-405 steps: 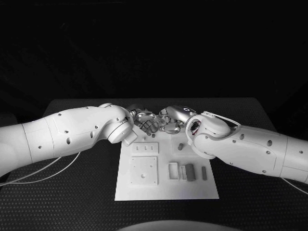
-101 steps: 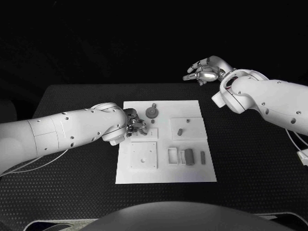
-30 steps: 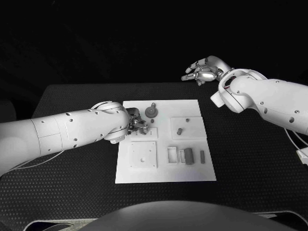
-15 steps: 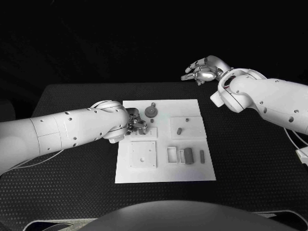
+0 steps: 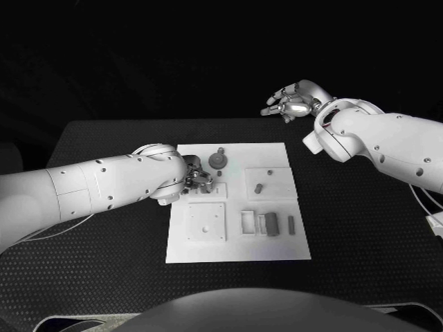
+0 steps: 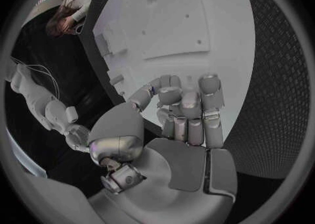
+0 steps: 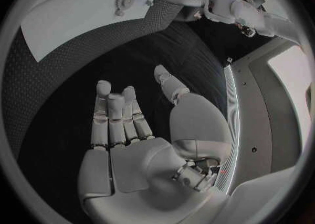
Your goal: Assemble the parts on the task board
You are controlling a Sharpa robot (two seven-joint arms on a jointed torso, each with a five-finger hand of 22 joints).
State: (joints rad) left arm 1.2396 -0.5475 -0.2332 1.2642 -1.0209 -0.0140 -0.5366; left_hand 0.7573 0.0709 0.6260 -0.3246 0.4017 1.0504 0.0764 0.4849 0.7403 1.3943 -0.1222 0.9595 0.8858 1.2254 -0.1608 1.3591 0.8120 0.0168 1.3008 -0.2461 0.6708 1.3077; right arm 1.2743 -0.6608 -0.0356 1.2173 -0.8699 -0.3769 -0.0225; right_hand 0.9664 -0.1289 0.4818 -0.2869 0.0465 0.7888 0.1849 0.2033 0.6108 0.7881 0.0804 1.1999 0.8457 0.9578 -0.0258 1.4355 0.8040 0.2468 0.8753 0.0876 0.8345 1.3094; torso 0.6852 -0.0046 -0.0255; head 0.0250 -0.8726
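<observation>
The white rectangular task board (image 5: 239,235) lies in the middle of the black textured table (image 5: 371,235). The left hand (image 5: 196,176) is over the board's left edge on its far half, fingers curled inward; whether they pinch a part cannot be told. Just beyond those fingers, toward the board's far edge, stands a small grey round disc part with a short peg (image 5: 217,160), so the left hand is much the nearer to it. The right hand (image 5: 293,102) hangs well beyond the board's far right corner, off the table, fingers loosely spread and holding nothing.

A raised square block (image 5: 208,221) sits on the board's near left. To its right, an open rectangular frame (image 5: 248,222) appears empty; beside it lie a dark grey bar part (image 5: 271,223) and a thin grey strip part (image 5: 291,222), long axes running near to far. A small grey peg part (image 5: 257,187) stands on the board's far right half.
</observation>
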